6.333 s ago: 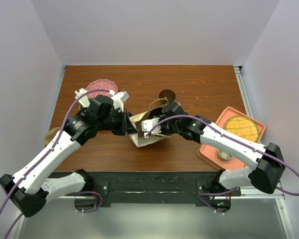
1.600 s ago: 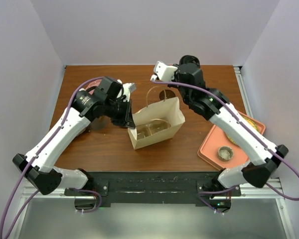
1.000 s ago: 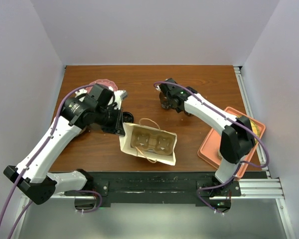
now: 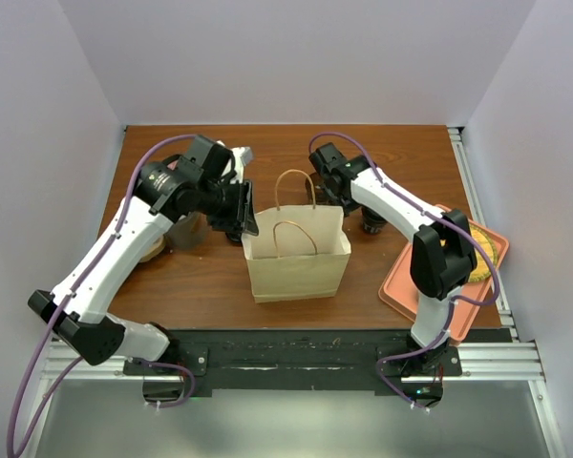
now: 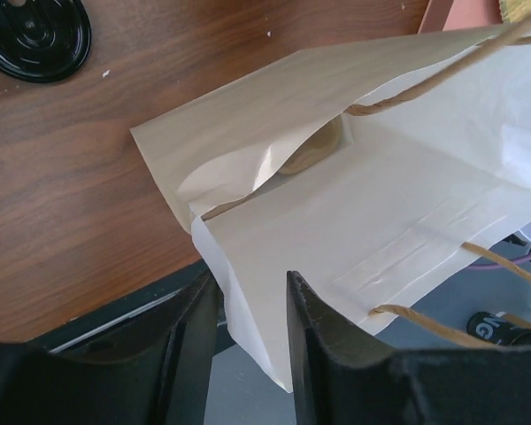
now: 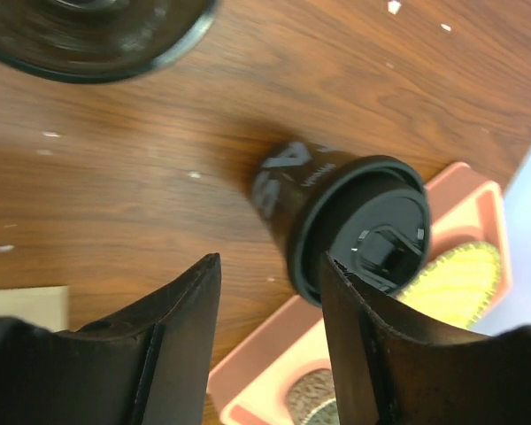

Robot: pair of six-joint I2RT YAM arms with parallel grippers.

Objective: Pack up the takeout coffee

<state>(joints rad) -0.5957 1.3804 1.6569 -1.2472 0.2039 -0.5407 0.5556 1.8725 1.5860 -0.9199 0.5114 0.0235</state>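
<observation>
Dark takeout coffee [image 6: 336,226] near paper bag [image 4: 298,258]

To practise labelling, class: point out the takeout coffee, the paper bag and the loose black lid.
takeout coffee [image 6: 288,184]: right wrist view, dark side wall.
paper bag [image 4: 296,272]: top external view, front panel.
loose black lid [image 5: 33,32]: left wrist view, its centre.

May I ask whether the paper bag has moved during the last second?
Yes: the paper bag has tipped upright, shifting slightly toward the orange tray.

Mouth of paper bag [image 4: 301,267] seems pinched narrow, little entry room
</observation>
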